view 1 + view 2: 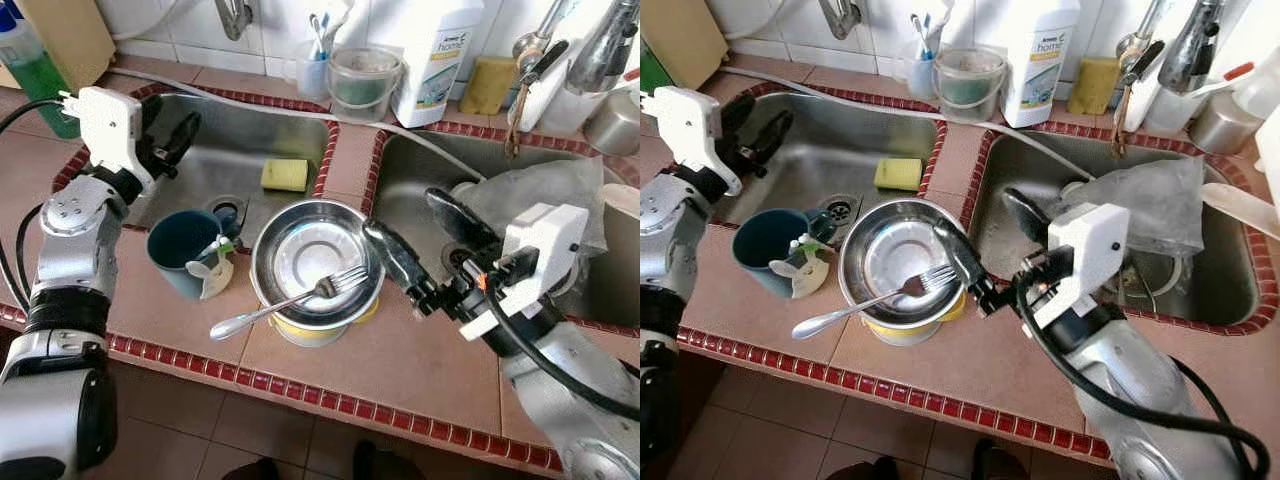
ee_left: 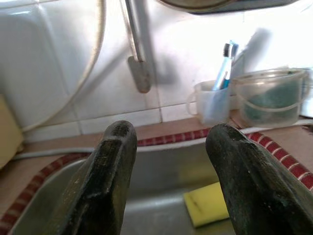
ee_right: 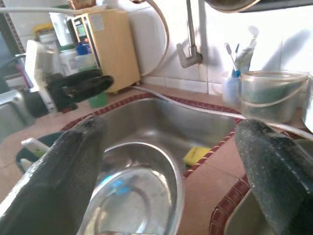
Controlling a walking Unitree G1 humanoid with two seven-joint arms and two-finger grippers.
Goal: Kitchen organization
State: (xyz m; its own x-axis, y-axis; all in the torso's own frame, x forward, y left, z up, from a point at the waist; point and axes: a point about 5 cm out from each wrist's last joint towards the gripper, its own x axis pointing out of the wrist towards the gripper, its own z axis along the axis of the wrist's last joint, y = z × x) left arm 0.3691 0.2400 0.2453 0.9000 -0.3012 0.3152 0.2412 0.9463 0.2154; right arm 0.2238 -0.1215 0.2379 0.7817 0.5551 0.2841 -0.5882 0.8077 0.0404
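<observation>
Looking down on a tiled counter with a double sink, we see the steel bowl (image 1: 316, 262) at centre, sitting on the ledge in front of the divider between the basins, on top of something yellow that we cannot identify. A fork (image 1: 290, 299) lies in it, tines inside, handle jutting over the rim toward 8 o'clock. Our right gripper (image 1: 416, 238) hangs spread wide and empty at the bowl's 3 o'clock, one finger just beside the rim, the other out over the right basin. Our left gripper (image 1: 168, 135), also parted and holding nothing, hovers over the left basin at 10 o'clock from the bowl. A teal mug (image 1: 185, 250) stands at the bowl's 9 o'clock, a yellow sponge (image 1: 285, 174) in the basin at 12. We judge the bowl light, stiff and slick, likely to slip under a shallow pinch; the thin rim at 3 o'clock, one finger inside and one outside, looks the best hold. The loose fork may slide or rattle out if we tilt it.
</observation>
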